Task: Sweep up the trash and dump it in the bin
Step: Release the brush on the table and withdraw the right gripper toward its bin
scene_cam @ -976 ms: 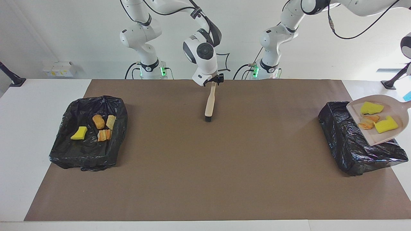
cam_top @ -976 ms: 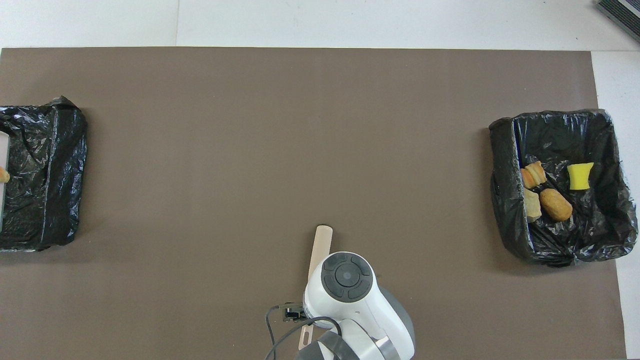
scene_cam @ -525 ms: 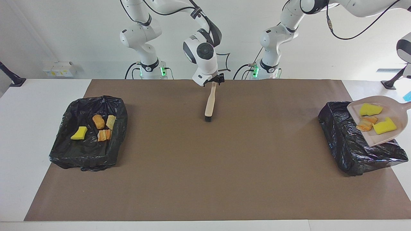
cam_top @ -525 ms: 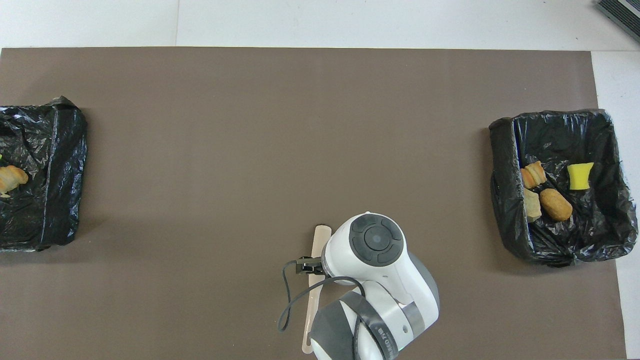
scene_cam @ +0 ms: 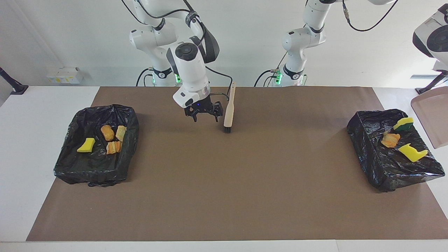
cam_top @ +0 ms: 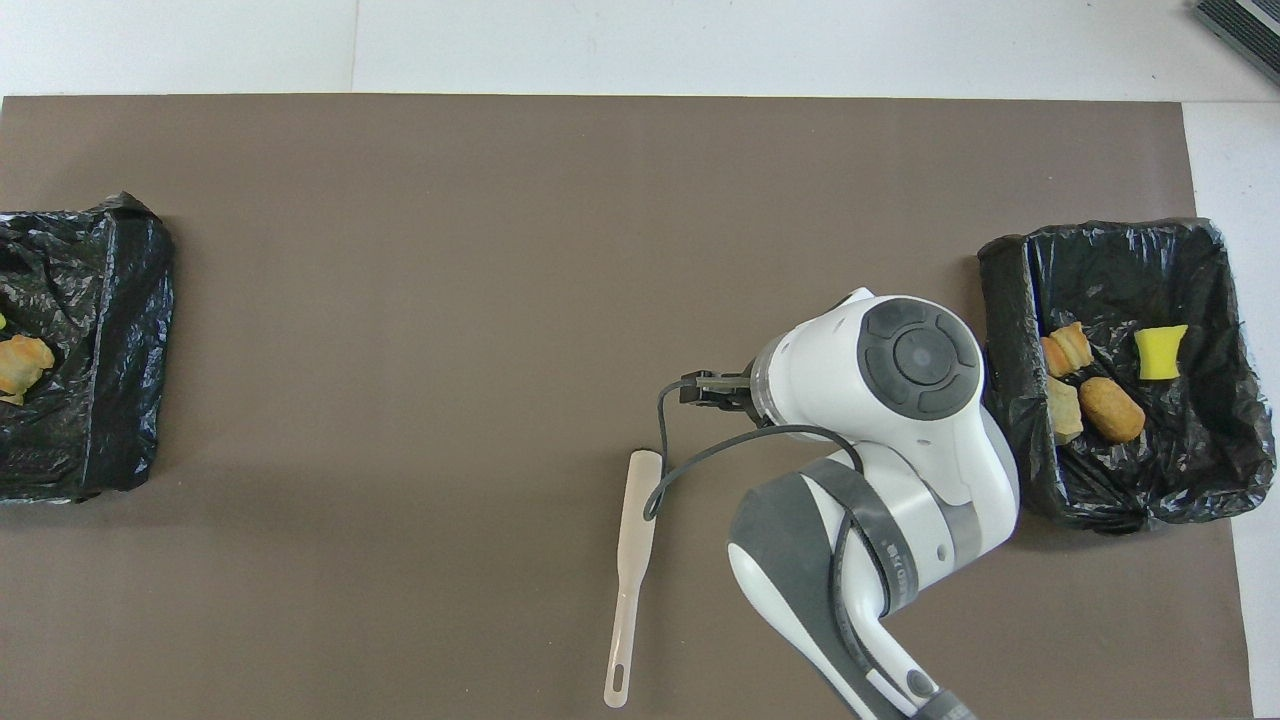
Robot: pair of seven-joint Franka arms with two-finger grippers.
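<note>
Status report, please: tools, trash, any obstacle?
Right tool open, over mat beside brush. Left tool out of view; dustpan up beside bin. Trash all in bins. No obstacle seen.

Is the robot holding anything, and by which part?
The right gripper is open and empty beside the brush. The dustpan hangs tilted in the air; its gripped part is out of view.

White surface [scene_cam: 21, 147] under even, shadowless light, mostly covered by a wide brown mat [scene_cam: 231, 182] stretching nearly end to end. Plain white wall [scene_cam: 70, 35] rising along the robots' edge, with a small white box [scene_cam: 64, 75] bearing yellow labels at its foot toward the right arm's end. Black stand foot [scene_cam: 15, 87] at that same corner, another [scene_cam: 428, 87] at the left arm's end.
</note>
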